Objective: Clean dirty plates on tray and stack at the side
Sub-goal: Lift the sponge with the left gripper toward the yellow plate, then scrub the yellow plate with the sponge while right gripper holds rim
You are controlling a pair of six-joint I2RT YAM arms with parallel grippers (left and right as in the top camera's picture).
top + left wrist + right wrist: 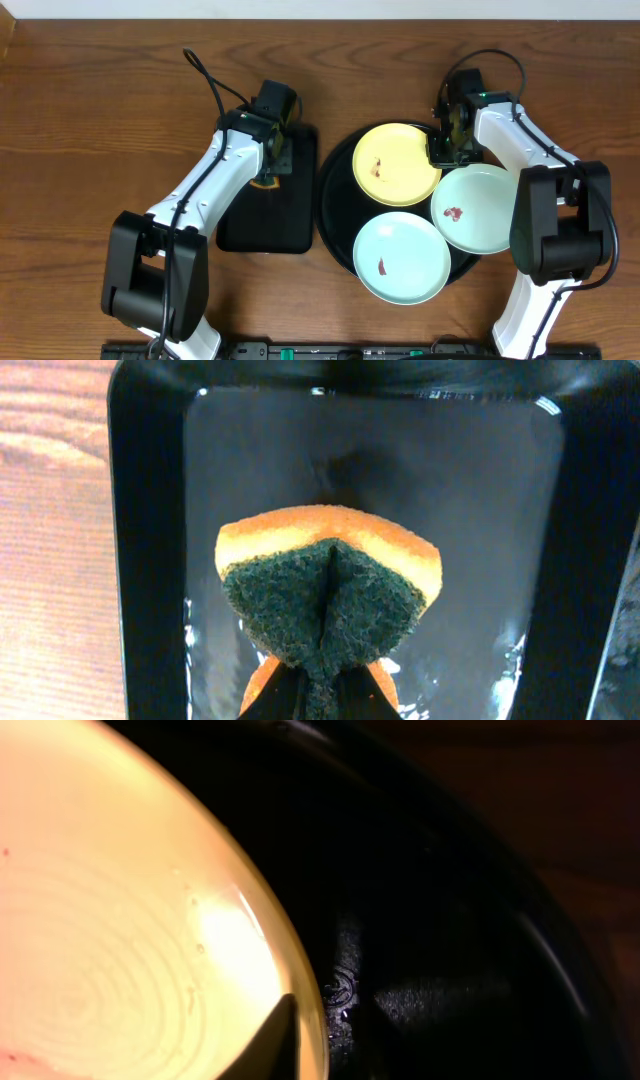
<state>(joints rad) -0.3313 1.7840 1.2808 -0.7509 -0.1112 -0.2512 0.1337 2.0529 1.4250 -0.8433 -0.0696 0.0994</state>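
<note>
Lying flat, faces up, three round plates (400, 258) on tray (335, 200)

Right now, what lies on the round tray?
Three smeared plates: the yellow plate, the near mint plate, the right mint plate. They cover most of the tray; anything under them is hidden.

I am looking down on a brown wooden table (80, 120), its grain running left to right. A pale strip (300, 8) is showing beyond its far edge.
</note>
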